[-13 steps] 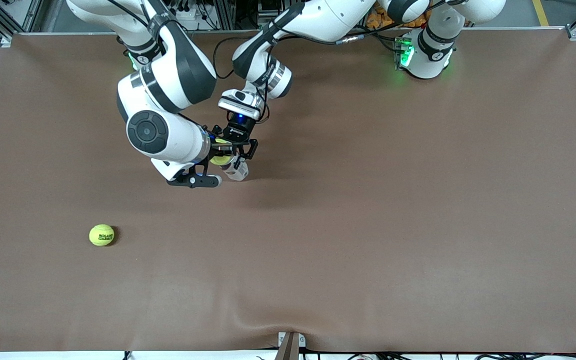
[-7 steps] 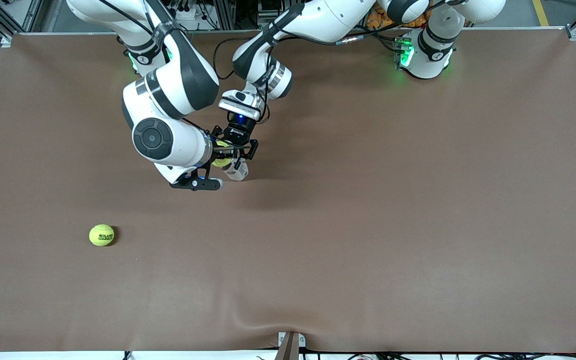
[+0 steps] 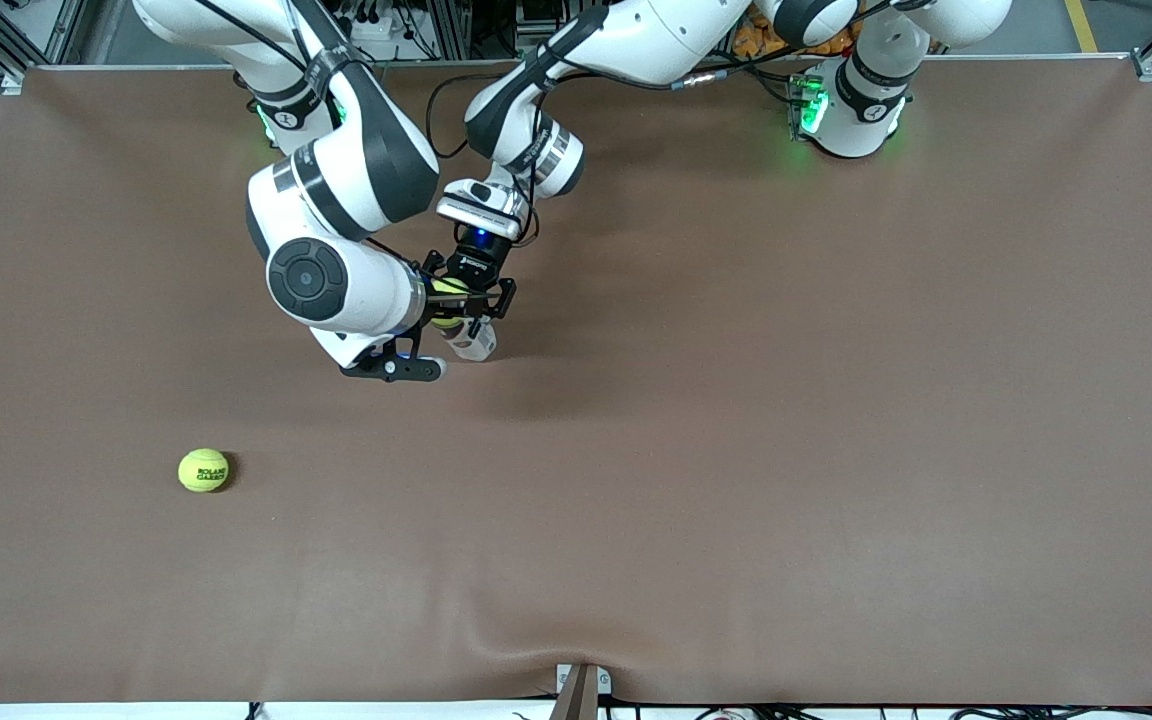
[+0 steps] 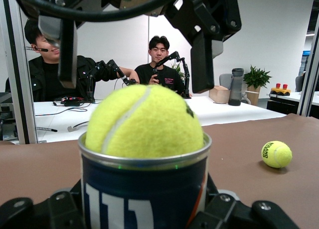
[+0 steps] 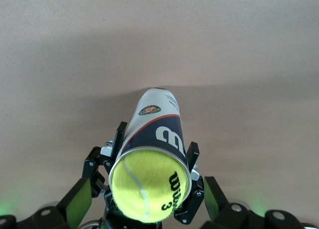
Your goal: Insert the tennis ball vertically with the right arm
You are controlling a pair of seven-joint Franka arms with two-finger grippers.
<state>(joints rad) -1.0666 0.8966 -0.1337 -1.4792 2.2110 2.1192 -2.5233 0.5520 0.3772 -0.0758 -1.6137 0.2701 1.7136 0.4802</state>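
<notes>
Yellow spare ball (image 3: 203, 470) (alone) on right-arm side.

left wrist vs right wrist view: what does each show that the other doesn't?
Left wrist only: a second tennis ball lying loose on the table, and people at desks past its edge.

Right wrist only: the can's side from above with its logo, the "3" printed on the ball, and the open right gripper straddling it.

Both: the ball sitting in the can's mouth, with the left gripper shut on the can.
</notes>
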